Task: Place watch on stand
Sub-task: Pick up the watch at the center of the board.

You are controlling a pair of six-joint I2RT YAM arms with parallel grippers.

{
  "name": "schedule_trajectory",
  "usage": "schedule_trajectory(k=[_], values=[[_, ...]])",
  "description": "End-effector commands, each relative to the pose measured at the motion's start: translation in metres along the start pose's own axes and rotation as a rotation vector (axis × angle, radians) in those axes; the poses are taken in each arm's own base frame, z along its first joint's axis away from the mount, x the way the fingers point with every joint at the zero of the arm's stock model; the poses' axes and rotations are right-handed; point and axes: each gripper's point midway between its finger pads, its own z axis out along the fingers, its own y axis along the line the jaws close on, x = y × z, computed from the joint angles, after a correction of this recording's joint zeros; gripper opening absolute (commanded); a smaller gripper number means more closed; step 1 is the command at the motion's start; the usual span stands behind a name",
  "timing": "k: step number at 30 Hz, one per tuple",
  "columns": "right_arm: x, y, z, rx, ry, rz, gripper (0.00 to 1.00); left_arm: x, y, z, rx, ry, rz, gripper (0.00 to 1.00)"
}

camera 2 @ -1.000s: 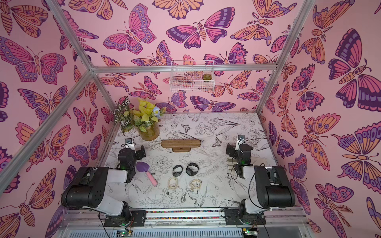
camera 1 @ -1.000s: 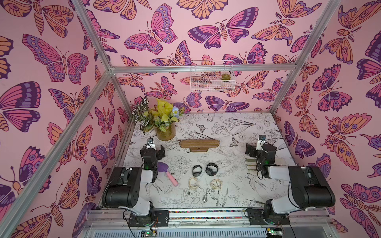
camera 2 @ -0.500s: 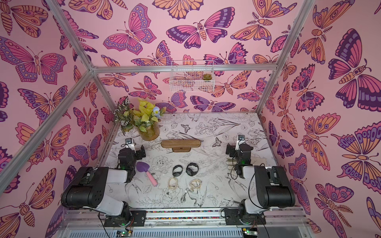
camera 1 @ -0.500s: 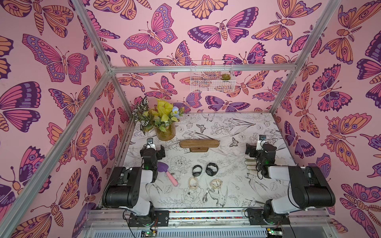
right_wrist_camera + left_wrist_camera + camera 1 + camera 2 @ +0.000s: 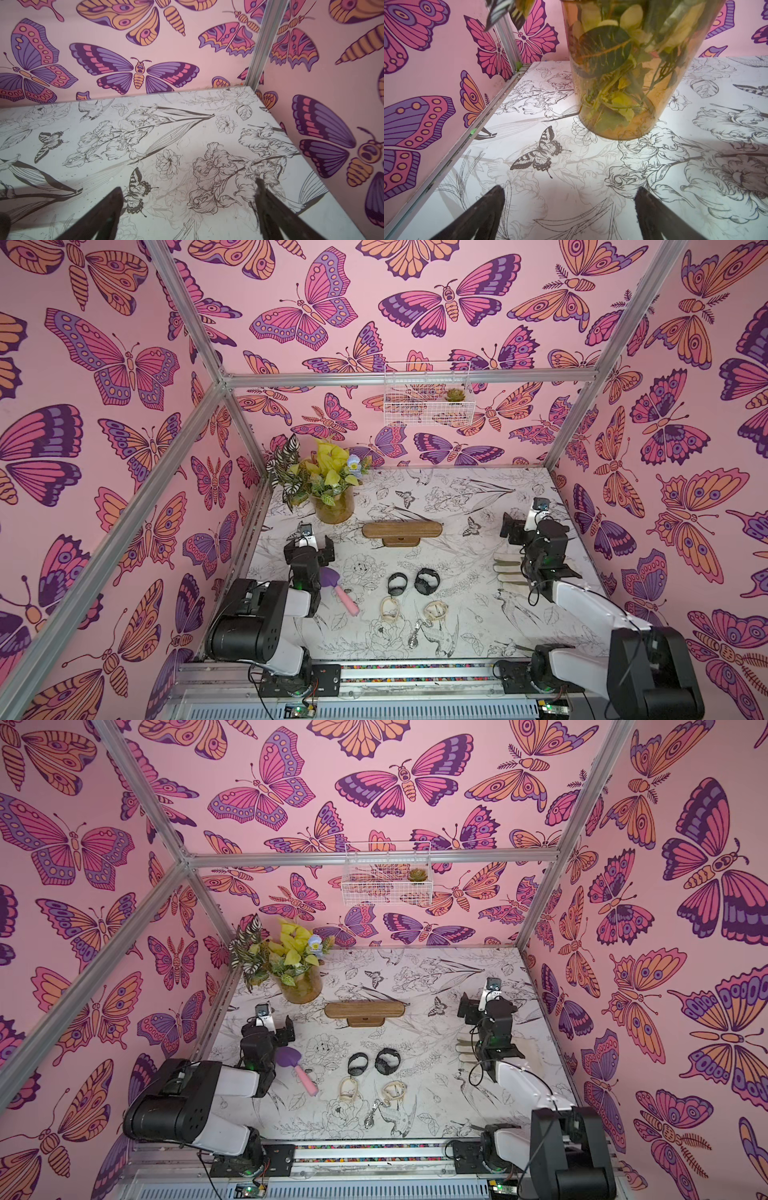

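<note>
Watches (image 5: 427,581) lie clustered on the counter (image 5: 478,497), two black, two pale, apart from the wooden stand (image 5: 401,530), which sits farther back near the flower vase (image 5: 334,508). My left pincer (image 5: 569,188) and right pincer (image 5: 188,184) both gape wide above the counter, gripping nothing, each off to its own side of the cluster.

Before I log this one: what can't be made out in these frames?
- Black watches: too small in both top views to tell if straps are buckled; outside both wrist views.
- Beige items: partly hidden by the right arm in both top views; unidentifiable.
- Silver trinket: too small in a top view to identify.
- Vase: top cut off by the left wrist view's edge.
- Purple trowel: blade partly behind the left arm.
</note>
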Motion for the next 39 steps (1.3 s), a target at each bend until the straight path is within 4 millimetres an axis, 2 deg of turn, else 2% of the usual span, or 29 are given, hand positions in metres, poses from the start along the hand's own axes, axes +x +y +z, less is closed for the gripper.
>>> schedule_trajectory(k=[1,2,4,5,6,7,9,12,15,18,22,24,27,30,32,34,39], values=[[0.006,0.006,-0.021,0.046,0.042,-0.044,0.99,-0.008,0.000,-0.005,-0.005,-0.045,0.016,0.99],[0.003,0.009,-0.027,0.040,0.028,-0.042,0.99,-0.012,0.001,-0.007,-0.012,-0.058,0.030,0.99],[-0.001,0.016,-0.036,0.013,0.027,-0.016,0.99,-0.037,0.001,-0.017,-0.127,-0.064,0.099,0.99],[-0.001,0.018,-0.040,0.008,0.038,-0.004,0.99,-0.051,-0.007,-0.018,-0.107,-0.037,0.133,0.99],[-0.001,0.019,-0.044,0.009,0.043,0.000,0.99,-0.061,-0.007,-0.019,-0.108,-0.026,0.124,0.99],[-0.002,0.019,-0.046,0.015,0.043,0.002,0.99,-0.082,-0.004,-0.025,-0.121,-0.068,0.097,0.99],[-0.005,0.022,-0.053,0.022,0.041,-0.011,0.99,-0.110,0.001,-0.036,-0.158,-0.128,0.064,0.99],[-0.009,0.026,-0.061,0.040,0.048,-0.036,0.99,-0.134,-0.007,-0.053,-0.106,-0.162,0.007,0.99],[-0.008,0.028,-0.062,0.047,0.104,-0.011,0.99,-0.147,-0.011,-0.072,-0.050,-0.190,-0.169,0.99],[-0.002,0.040,-0.062,0.026,0.153,-0.040,0.99,-0.149,-0.006,-0.091,0.006,-0.196,-0.398,0.99],[0.004,0.072,-0.068,-0.046,0.189,-0.111,0.99,-0.152,-0.010,-0.115,0.112,-0.203,-0.438,0.99],[0.008,0.089,-0.072,-0.086,0.209,-0.152,0.87,-0.153,-0.005,-0.126,0.124,-0.218,-0.482,0.99],[0.019,0.114,-0.081,-0.164,0.250,-0.186,0.75,-0.152,0.014,-0.136,0.059,-0.225,-0.554,0.99],[0.032,0.131,-0.089,-0.222,0.304,-0.188,0.59,-0.156,0.017,-0.141,0.044,-0.177,-0.533,0.99],[0.044,0.139,-0.094,-0.251,0.349,-0.188,0.49,-0.158,0.016,-0.138,0.012,-0.087,-0.500,0.99],[0.056,0.142,-0.097,-0.266,0.390,-0.191,0.34,-0.155,0.013,-0.131,-0.023,0.021,-0.452,0.99],[0.078,0.144,-0.101,-0.283,0.463,-0.191,0.13,-0.154,-0.005,-0.116,-0.004,0.161,-0.393,0.99]])
